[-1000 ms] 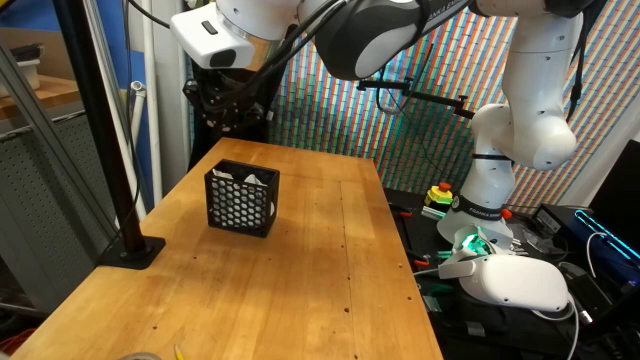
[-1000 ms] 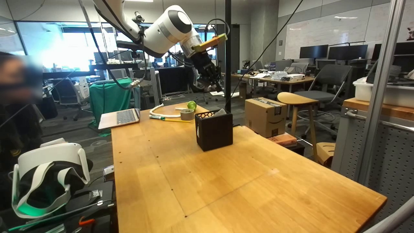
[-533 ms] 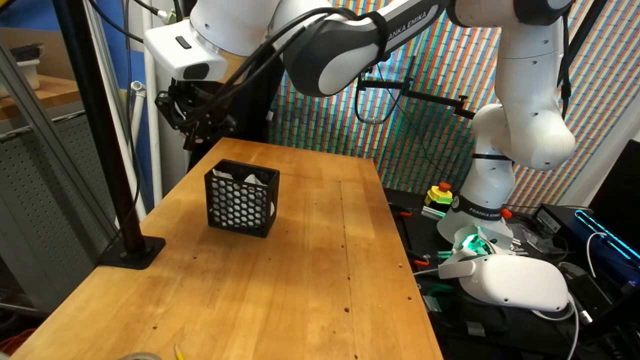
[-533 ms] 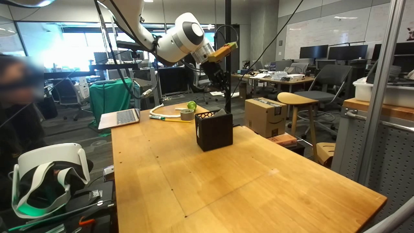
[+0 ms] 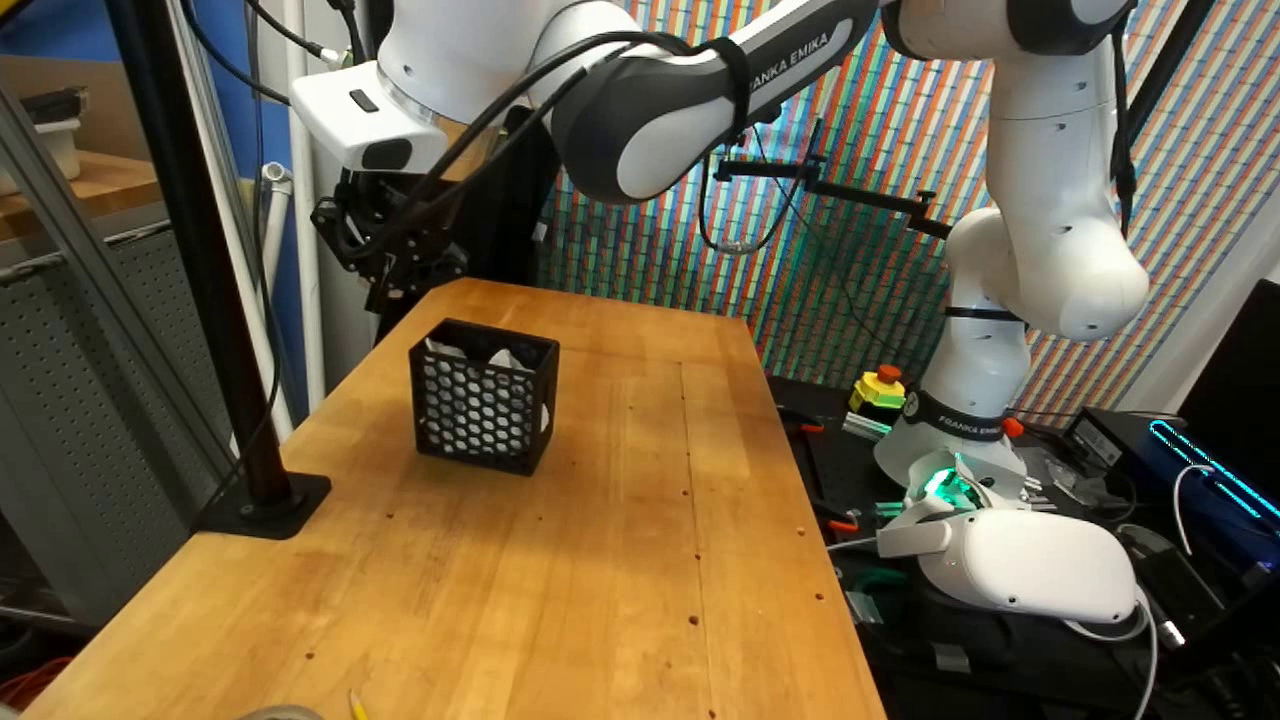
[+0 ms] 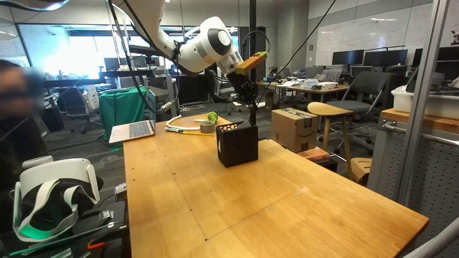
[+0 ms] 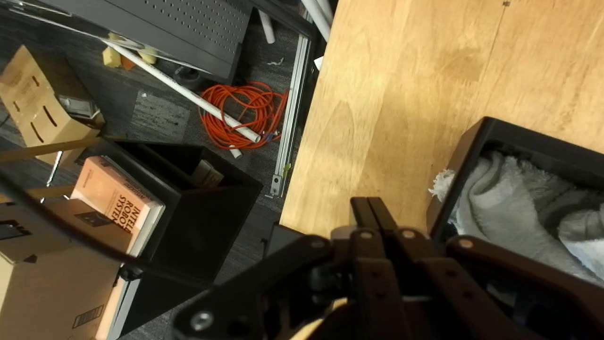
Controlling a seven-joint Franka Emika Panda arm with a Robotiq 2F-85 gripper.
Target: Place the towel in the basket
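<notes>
The towel point(image 7: 509, 203), white and fuzzy, lies bunched inside the black basket point(image 7: 542, 141) in the wrist view. A frayed tuft pokes through the basket's side wall. In an exterior view, pale folds of the towel point(image 5: 508, 360) show at the top of the basket point(image 5: 541, 415) and through its mesh. The basket point(image 6: 238, 147) stands upright on the table. My gripper point(image 7: 367, 200) is shut, its fingers pressed together with nothing between them. It hangs above the table's edge, beside the basket and apart from it. In an exterior view the gripper point(image 6: 254, 104) is higher than the basket's rim.
A black pole point(image 6: 253, 21) rises close by my gripper, its base plate point(image 5: 268, 505) on the table's edge. A tape roll point(image 6: 207, 126), a pencil point(image 6: 196, 134), a white tube, a green round object point(image 6: 212, 116) and a laptop point(image 6: 138, 129) lie at one table end.
My shut gripper has come down and moved sideways, leftward in one exterior view and rightward toward the pole in the other. The basket and towel have not moved.
</notes>
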